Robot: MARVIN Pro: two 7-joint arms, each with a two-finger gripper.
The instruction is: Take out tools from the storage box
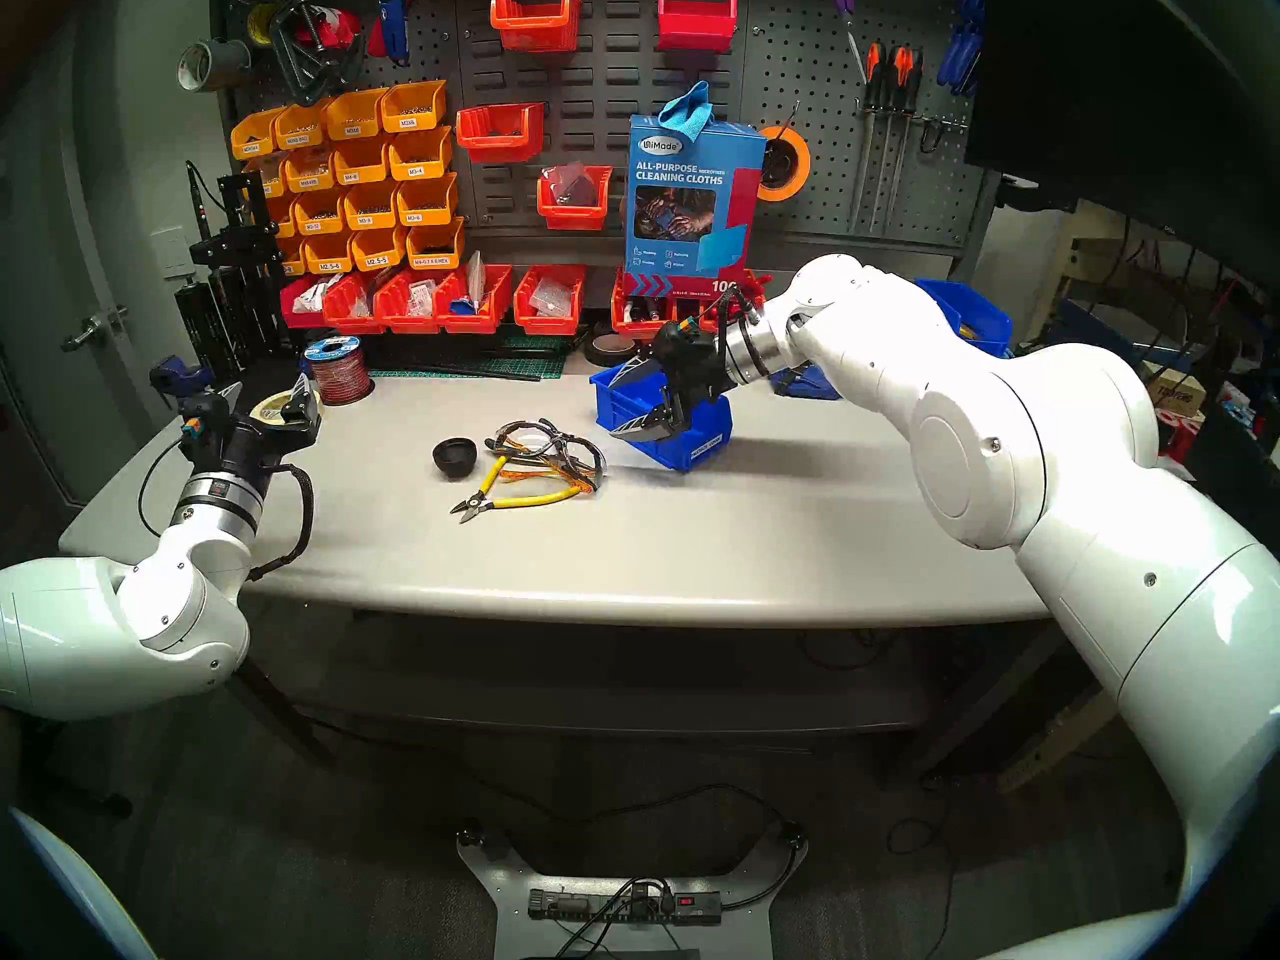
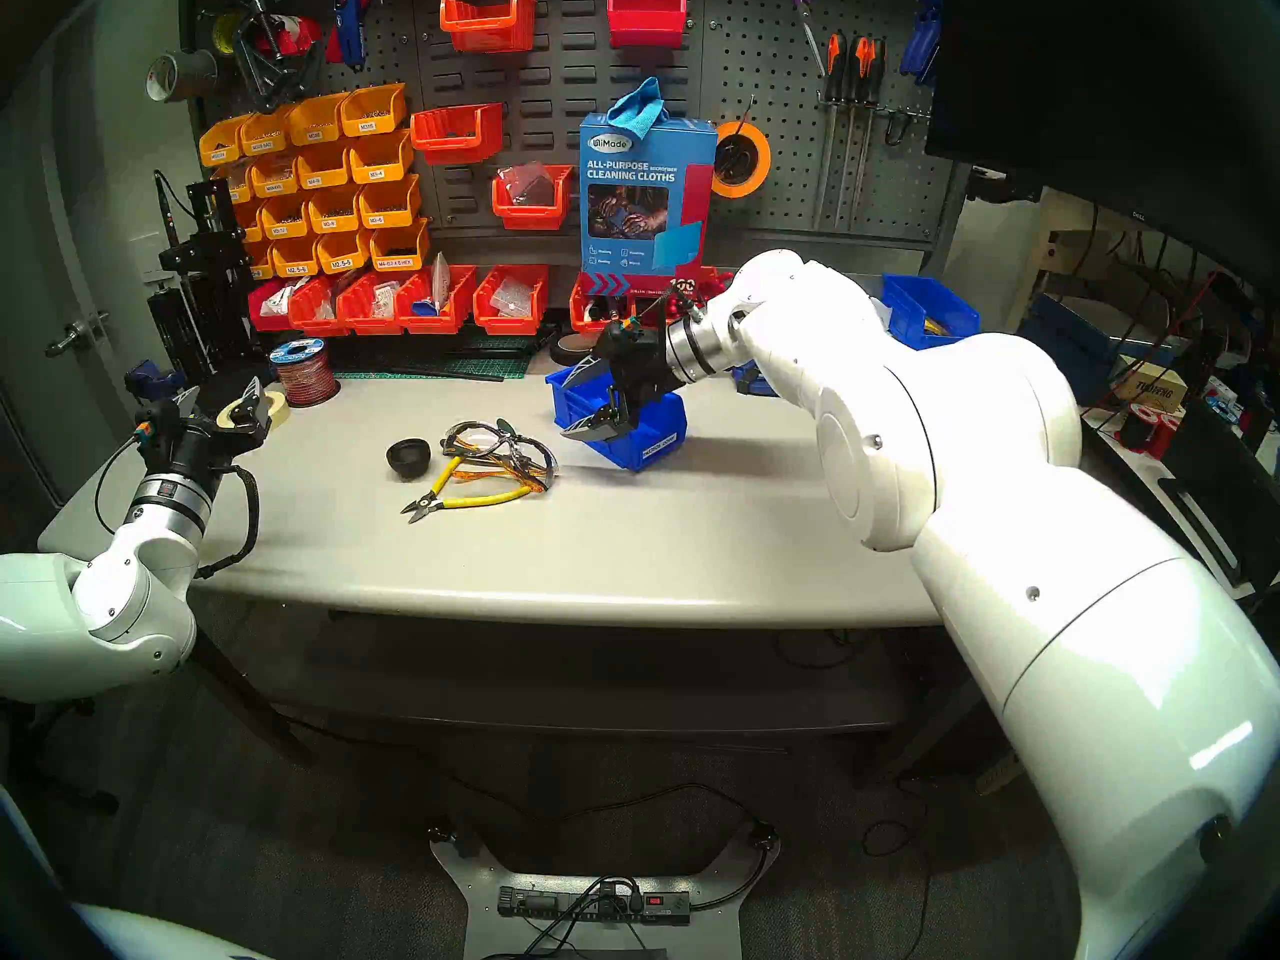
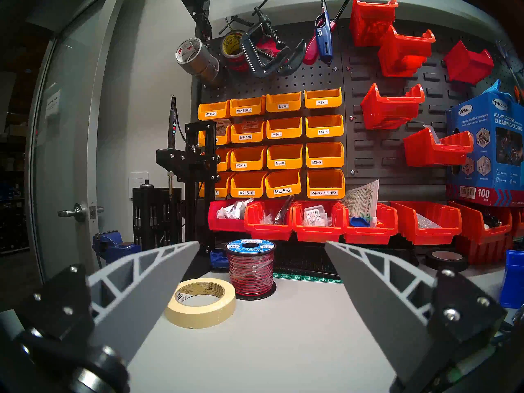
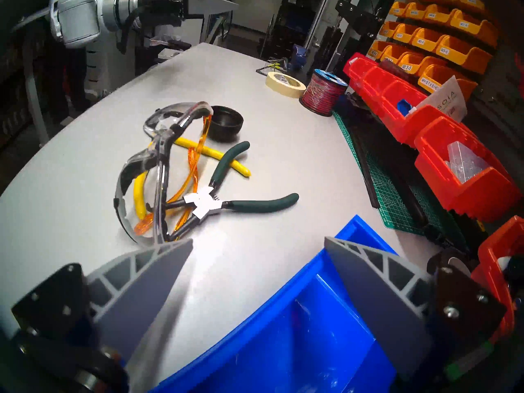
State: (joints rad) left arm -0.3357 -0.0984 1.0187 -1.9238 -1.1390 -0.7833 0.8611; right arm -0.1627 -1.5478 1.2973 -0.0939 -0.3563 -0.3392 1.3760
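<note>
The blue storage box (image 1: pixel 686 439) stands on the grey table right of centre, its white label facing front-right. The part of its inside seen in the right wrist view (image 4: pixel 297 341) holds nothing. My right gripper (image 1: pixel 634 401) is open and empty over the box's left rim; one finger is above the box and the other above the table. Left of the box lie clear safety glasses (image 1: pixel 554 449), yellow-handled cutters (image 1: pixel 516 498), green-handled pliers (image 4: pixel 255 205) and a black cup-shaped piece (image 1: pixel 455 455). My left gripper (image 1: pixel 270 401) is open and empty at the table's far left.
A masking tape roll (image 3: pixel 201 301) and a red wire spool (image 3: pixel 251 270) sit just ahead of the left gripper. Red bins (image 1: pixel 478 300) line the back edge, with a green cutting mat (image 1: pixel 540 363) in front. A larger blue bin (image 1: pixel 966 314) stands back right.
</note>
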